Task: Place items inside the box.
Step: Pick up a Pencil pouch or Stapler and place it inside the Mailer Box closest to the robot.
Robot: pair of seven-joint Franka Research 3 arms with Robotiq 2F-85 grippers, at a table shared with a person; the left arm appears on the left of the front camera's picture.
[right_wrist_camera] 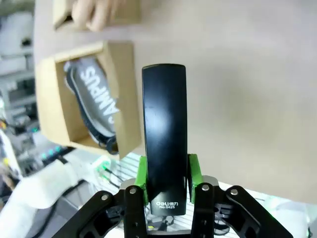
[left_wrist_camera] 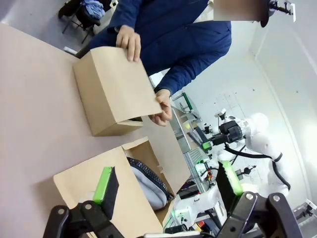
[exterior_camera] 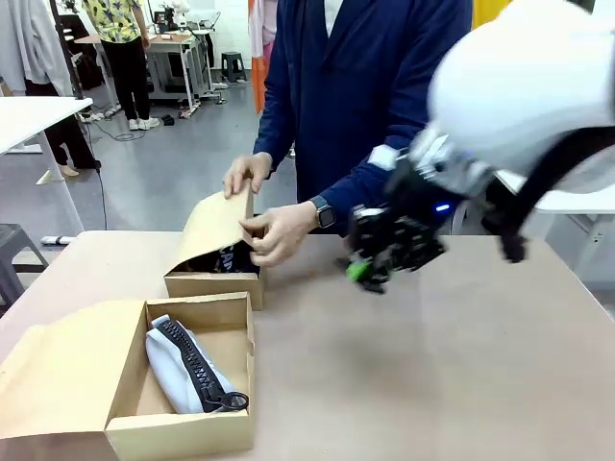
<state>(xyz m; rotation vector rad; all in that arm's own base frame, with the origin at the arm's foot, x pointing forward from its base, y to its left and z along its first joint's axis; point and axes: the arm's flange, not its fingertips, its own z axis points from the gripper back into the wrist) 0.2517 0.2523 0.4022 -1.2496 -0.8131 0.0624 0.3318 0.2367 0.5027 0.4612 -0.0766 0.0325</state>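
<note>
One black stapler [right_wrist_camera: 164,124] clamped in right end effector [right_wrist_camera: 167,172]

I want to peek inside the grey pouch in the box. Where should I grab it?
Take the grey zip pouch around its middle, pinching across its narrow width, and come straight down from above. It lies lengthwise in the open cardboard box, zipper edge up, and the box walls close off every side, so the top is the only free way in.
</note>
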